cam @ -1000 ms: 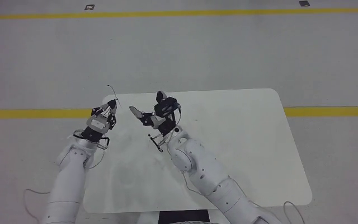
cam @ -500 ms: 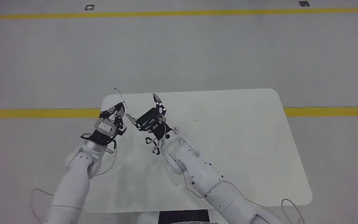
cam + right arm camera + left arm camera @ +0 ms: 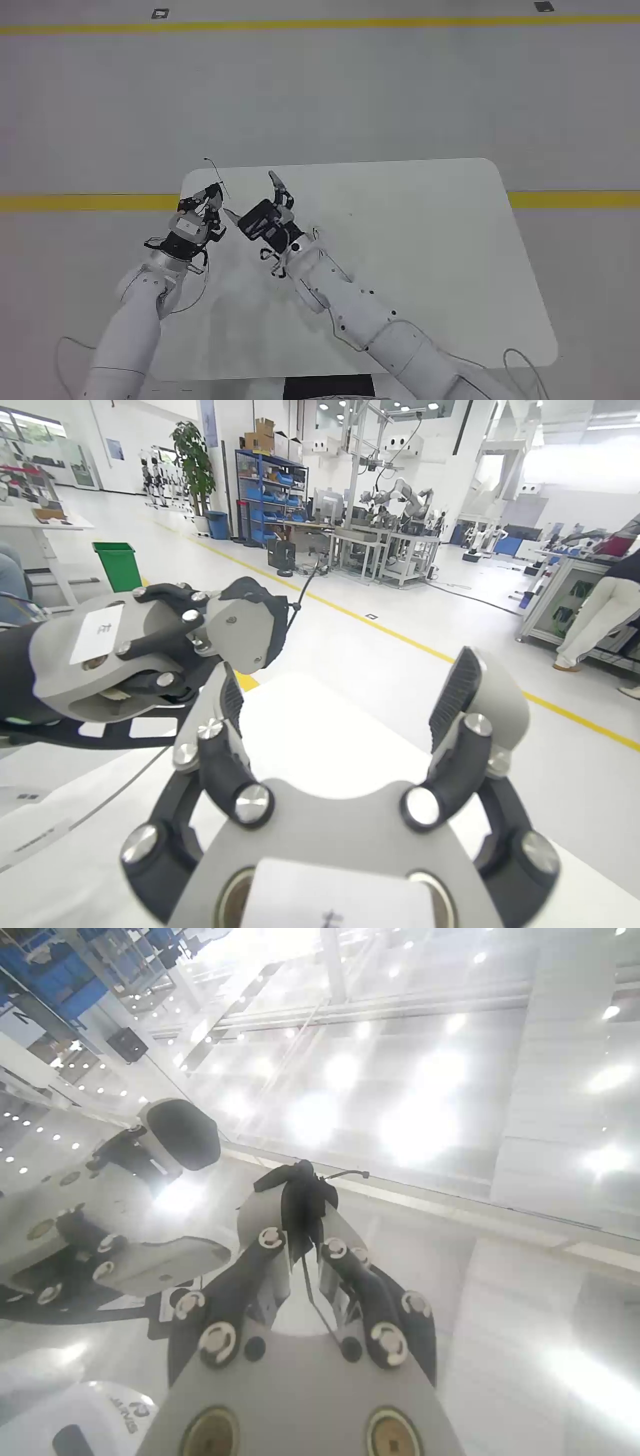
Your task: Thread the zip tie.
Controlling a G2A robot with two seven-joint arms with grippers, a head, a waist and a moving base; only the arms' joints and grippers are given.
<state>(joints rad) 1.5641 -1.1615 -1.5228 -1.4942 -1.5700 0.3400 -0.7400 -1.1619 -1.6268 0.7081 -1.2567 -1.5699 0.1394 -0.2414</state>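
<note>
A thin black zip tie (image 3: 214, 176) sticks up from my left gripper (image 3: 213, 206), which is shut on it above the table's far left corner. In the left wrist view the black-padded fingers (image 3: 295, 1213) pinch the tie, with one end (image 3: 350, 1172) curving out past them and the strap (image 3: 316, 1300) running back toward the palm. My right gripper (image 3: 254, 200) hangs just beside the left one, open and holding nothing. From the right wrist view its ribbed pads (image 3: 457, 685) stand wide apart, with the left gripper (image 3: 250, 620) and the tie (image 3: 306, 587) close in front.
The white table (image 3: 420, 250) stretches bare to the right and toward the front. Its far edge and left corner lie right under both grippers. A yellow floor line (image 3: 580, 198) runs beyond the table.
The left gripper with the zip tie has moved toward the right gripper. The right gripper has turned and shifted left, so the two now sit almost touching.
</note>
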